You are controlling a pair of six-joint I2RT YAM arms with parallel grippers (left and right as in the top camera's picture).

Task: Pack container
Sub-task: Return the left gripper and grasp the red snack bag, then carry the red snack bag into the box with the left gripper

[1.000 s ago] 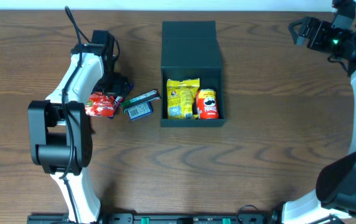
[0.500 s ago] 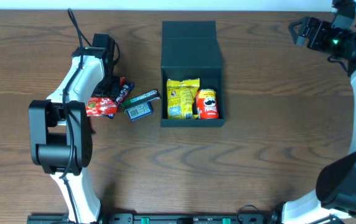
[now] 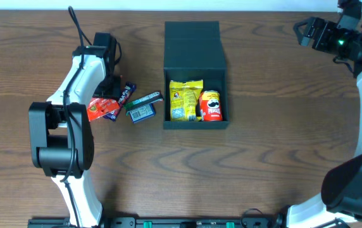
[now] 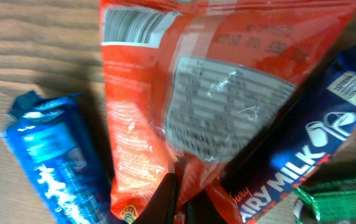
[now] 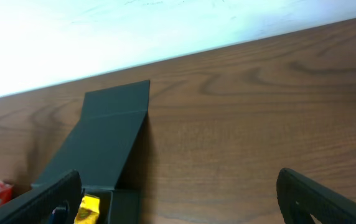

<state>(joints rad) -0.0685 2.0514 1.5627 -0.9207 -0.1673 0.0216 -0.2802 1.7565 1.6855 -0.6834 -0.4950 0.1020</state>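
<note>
Dark wood-grain table w/ a pale wall strip along the far edge. Container sits center-far, open, its lid flap laid back flat toward the wall. Inside, in the near part: yellow snack bag on the left, red Pringles can touching it on the right.

Loose snacks cluster just left of the container: green pack, small blue-label pack right below it, then a Dairy Milk bar lying at an angle, and a red pouch left of that.

Left gripper is down over that cluster. Wrist cam: its fingers are pressed together at the bottom of the frame, pinching the near edge of the red pouch, whose label side fills most of the view. Pouch overlaps the Dairy Milk bar; a blue wrapper lies beside it on the other side.

Right gripper hangs at the far right corner, well apart from the container, fingers spread wide, nothing btwn them.
</note>
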